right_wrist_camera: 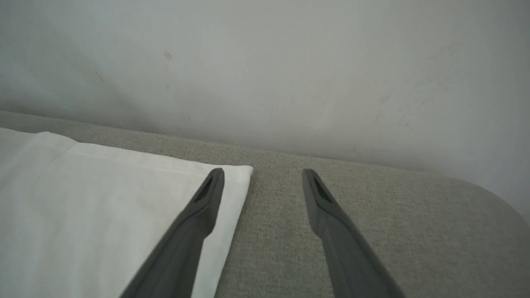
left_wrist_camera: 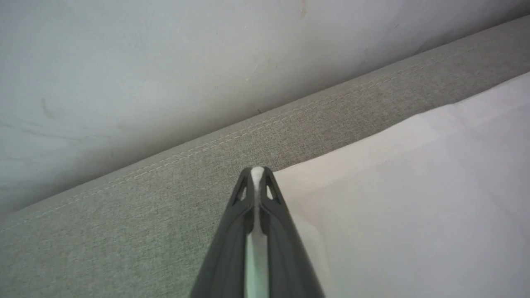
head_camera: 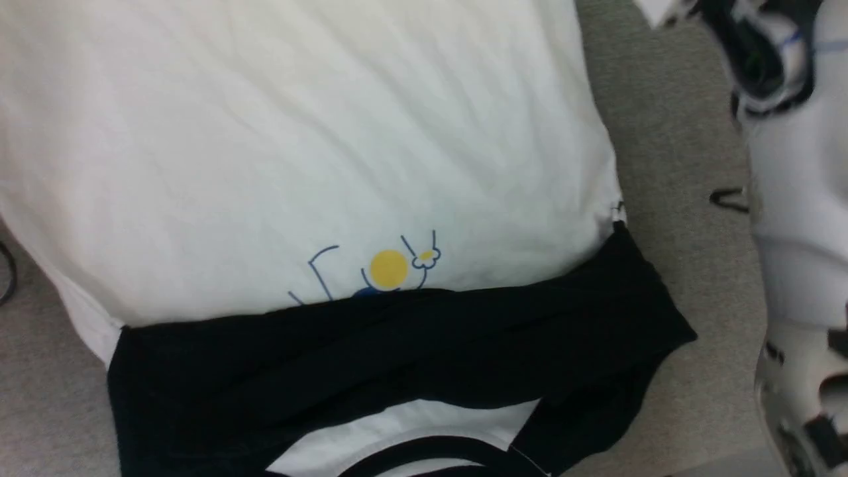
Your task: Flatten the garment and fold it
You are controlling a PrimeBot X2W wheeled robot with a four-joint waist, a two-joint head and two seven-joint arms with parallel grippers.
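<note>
The garment, a white T-shirt, lies spread on a grey upholstered surface. Its black sleeves are folded across the chest, just under a small yellow-and-blue graphic, and the black collar shows at the bottom edge. In the left wrist view my left gripper is shut on a corner of the garment, with white cloth pinched between the fingers. My right gripper stands open at the garment's other hem corner, with one finger over the cloth and the other over bare upholstery.
A pale wall rises right behind the grey surface's stitched far edge. My pale right forearm runs along the right side of the head view. A dark cable loop lies at the left edge.
</note>
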